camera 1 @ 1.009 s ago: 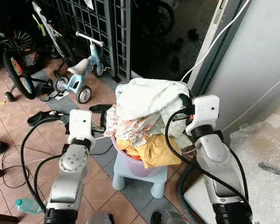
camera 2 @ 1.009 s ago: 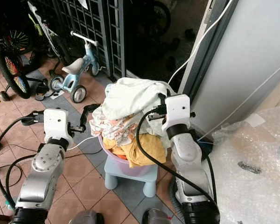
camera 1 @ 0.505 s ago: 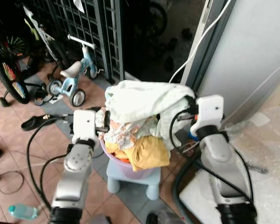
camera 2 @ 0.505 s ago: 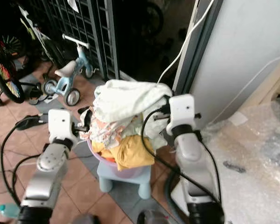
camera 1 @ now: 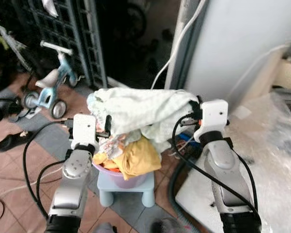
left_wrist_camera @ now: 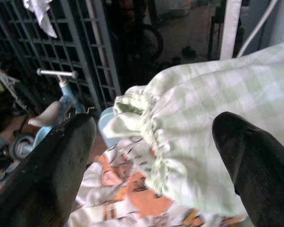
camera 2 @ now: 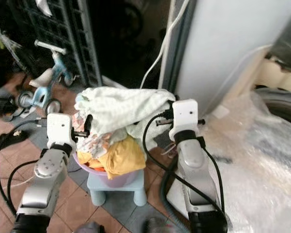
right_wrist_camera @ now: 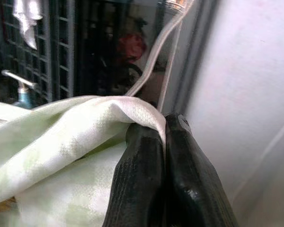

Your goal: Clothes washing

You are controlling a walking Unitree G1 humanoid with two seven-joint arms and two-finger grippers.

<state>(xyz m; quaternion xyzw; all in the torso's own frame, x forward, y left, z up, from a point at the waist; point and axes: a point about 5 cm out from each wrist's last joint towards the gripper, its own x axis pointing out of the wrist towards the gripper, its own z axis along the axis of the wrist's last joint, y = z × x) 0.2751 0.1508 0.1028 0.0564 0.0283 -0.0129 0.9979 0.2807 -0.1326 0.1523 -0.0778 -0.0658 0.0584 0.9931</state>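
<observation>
Home porch or utility area by the entrance. Terracotta floor tiles (camera 1: 19, 160), dark metal gate grille (camera 1: 63, 34), child's blue tricycle (camera 1: 51, 85) parked beside it, a loose sandal (camera 1: 9, 141) on the floor. Heaped laundry (camera 1: 136, 121) in a purple basin (camera 1: 117, 177) on a small plastic stool (camera 1: 123, 187)

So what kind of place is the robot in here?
Probably a home's tiled porch or utility area: a child's tricycle by a metal grille gate, and a full laundry basket on a small stool.
</observation>
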